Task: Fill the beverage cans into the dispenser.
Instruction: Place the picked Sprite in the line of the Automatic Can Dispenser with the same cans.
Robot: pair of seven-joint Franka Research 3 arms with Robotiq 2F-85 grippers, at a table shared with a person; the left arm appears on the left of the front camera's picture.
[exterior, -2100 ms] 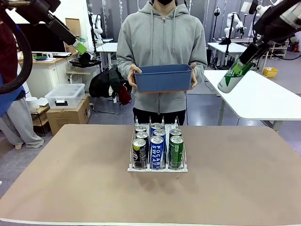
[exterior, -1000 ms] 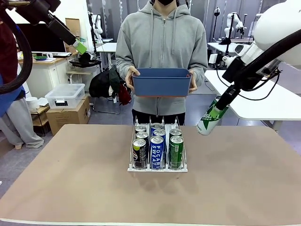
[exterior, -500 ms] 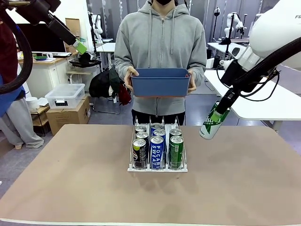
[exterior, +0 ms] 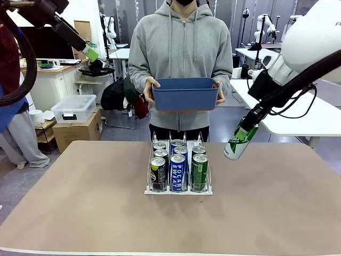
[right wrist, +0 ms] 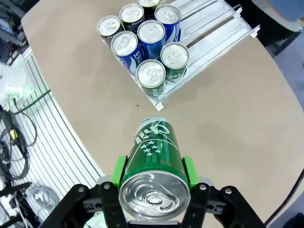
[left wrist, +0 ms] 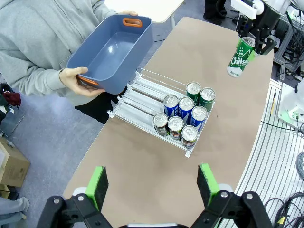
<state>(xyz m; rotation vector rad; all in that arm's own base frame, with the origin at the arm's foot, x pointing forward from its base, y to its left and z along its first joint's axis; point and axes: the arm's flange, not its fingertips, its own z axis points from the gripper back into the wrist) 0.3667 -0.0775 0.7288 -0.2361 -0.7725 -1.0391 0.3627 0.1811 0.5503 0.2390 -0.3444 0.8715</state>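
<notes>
Brown table (exterior: 277,213), wide and mostly bare. Beyond its far edge, a person (exterior: 181,48) in a grey hoodie, holding a blue bin (exterior: 185,94) at waist height with both hands, above and behind the rack; bin interior bare in the left wrist view (left wrist: 114,52). Right arm (exterior: 314,42) coming down from the upper right, reaching toward the middle.

Near table centre, the dispenser (exterior: 178,189): three lanes, wire dividers, white base, cans (exterior: 177,172) packed toward the front lip. Eight tops counted from above (right wrist: 151,35): black ones in one outer lane, blue in the middle, green in the other outer lane. Rear stretch of the lanes bare (left wrist: 142,95).

Right gripper (exterior: 250,124) clamped on a green can (exterior: 237,141), gripped near its silver top, can tilted with its bottom pointing down and toward the rack, in the air above the table, to the right of the dispenser and apart from it. Green pads on either side of the can (right wrist: 156,161) in the right wrist view.

Left gripper (left wrist: 152,183) high above the table's left side, fingers spread wide, nothing between them.
</notes>
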